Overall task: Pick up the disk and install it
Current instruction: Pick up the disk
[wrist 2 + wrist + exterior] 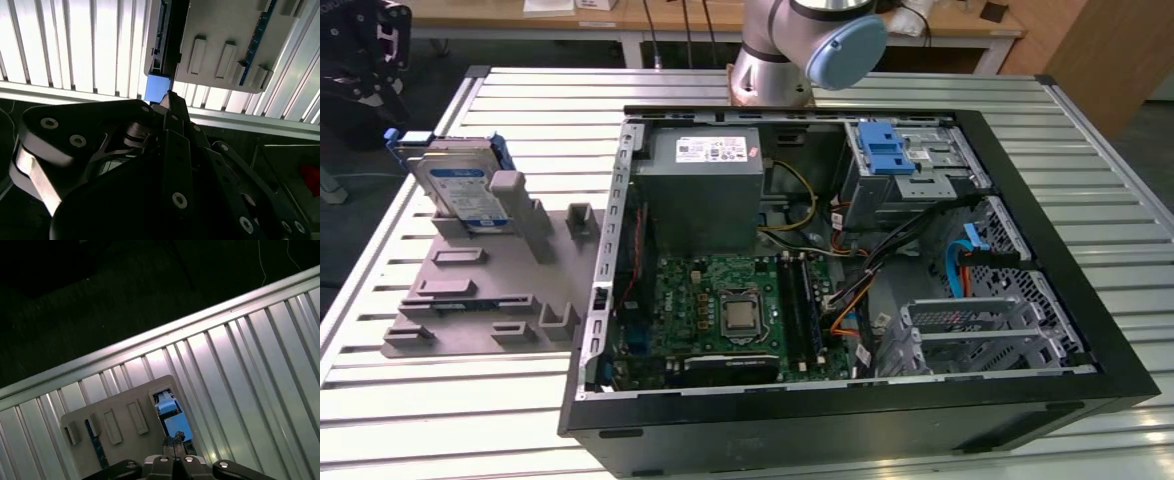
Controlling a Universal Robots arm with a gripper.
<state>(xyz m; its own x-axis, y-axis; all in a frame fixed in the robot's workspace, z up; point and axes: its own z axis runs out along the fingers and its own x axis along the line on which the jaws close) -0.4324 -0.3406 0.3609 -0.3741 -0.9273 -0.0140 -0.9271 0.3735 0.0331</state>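
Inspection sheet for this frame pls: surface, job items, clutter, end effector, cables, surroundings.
Surface: slatted metal table, bare slats around the work.
Job's things: disk stands upright in a grey holder at the exterior view's left, not yet installed. The open computer case lies beside the holder.
Clutter: a memory stick in the grey holder, papers and a box on the workbench behind.
End effector: just off the disk's blue rail end in the second wrist view; contact cannot be told.
Cables: loose bundles inside the case, none on the table.
Surroundings: arm base behind the case, wooden workbench beyond.
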